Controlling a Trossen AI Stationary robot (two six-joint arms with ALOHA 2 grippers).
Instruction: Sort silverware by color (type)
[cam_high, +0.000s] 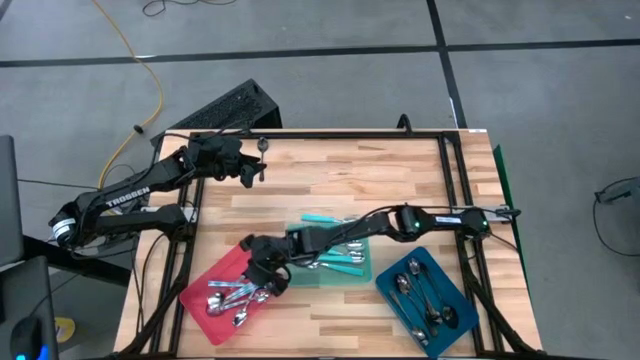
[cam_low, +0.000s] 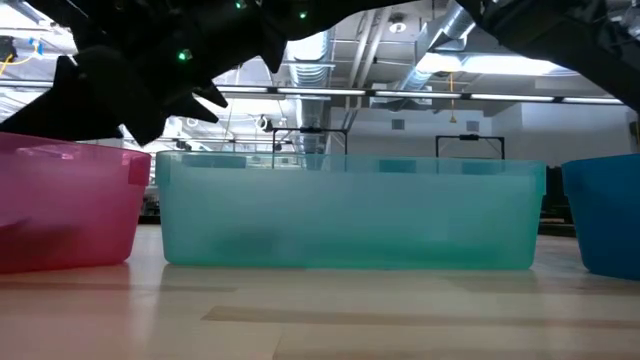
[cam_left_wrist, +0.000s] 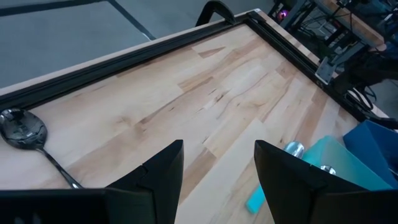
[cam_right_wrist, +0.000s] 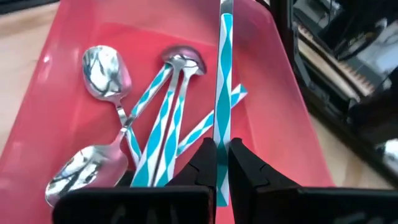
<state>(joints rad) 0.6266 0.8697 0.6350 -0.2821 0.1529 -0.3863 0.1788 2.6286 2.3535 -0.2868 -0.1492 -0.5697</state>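
Note:
My right gripper reaches across the teal tray and stands over the red tray, shut on a shiny spoon whose handle shows silver and turquoise streaks. Several shiny spoons lie on the red tray's floor. The teal tray holds turquoise-handled spoons. The blue tray holds dark spoons. My left gripper hovers open over the table's far left part. One dark spoon lies flat on the wood near it, its bowl showing in the left wrist view. My right gripper pinches the spoon's handle between its two fingers. The handle runs straight on from the fingertips, along them, over the red tray's floor. The spoon's bowl lies outside the frame.
The three trays sit side by side along the near edge, with the red tray to the left, the teal tray in the middle and the blue tray to the right. A turquoise handle sticks out past the teal tray's far rim. Bare wood lies toward the far edge.

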